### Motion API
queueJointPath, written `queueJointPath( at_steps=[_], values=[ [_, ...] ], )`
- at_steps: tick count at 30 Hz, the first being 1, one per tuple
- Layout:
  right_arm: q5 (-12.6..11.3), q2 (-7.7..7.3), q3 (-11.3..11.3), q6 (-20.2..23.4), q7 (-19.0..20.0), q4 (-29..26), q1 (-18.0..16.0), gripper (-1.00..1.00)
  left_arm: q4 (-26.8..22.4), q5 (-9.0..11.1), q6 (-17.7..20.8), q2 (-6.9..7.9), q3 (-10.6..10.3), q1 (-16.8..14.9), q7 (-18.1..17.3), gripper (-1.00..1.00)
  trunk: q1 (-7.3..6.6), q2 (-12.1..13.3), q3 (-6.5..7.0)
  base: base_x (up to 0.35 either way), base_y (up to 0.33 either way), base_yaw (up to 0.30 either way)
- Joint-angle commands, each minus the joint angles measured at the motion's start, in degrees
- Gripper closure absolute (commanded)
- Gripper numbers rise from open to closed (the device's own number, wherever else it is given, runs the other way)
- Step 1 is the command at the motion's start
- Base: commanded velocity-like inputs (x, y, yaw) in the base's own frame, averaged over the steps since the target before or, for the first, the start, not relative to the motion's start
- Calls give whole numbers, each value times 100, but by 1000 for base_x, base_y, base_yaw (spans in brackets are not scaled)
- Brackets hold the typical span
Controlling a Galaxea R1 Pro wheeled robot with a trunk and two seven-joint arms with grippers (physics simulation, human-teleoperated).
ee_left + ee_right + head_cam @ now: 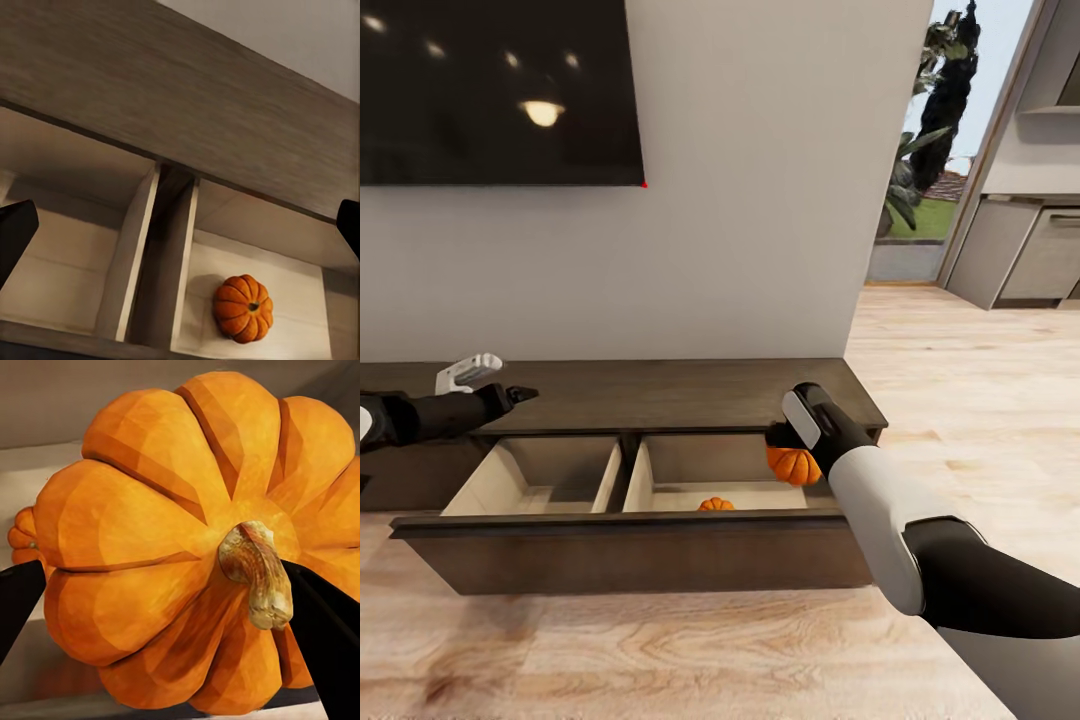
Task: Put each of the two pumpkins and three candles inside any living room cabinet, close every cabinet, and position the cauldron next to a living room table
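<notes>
Right claw [785, 452] grips a pumpkin [794, 465] at centre-right over the drawer [630, 550]; released early, it could strike the one [715, 504] inside.

A dark television [495, 90] hangs above; wood floor [660, 650] below.

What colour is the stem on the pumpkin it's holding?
Pale tan-brown, on the orange pumpkin; the right wrist view shows it best.
</notes>
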Motion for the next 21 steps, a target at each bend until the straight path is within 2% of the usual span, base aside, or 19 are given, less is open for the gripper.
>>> queueJointPath(
  at_steps=[1, 21],
  values=[
    [-37, 0, 21, 14, -46, -5, -4, 100, -5, 60, -5, 4, 12, -6, 61, -100, 1, -5, -28, 0, 0, 0],
    [-38, 0, 22, -71, -30, 5, 20, 100, -5, 123, -5, 15, 53, -6, 58, -100, 52, -31, -471, 0, 0, 0]
  ],
)
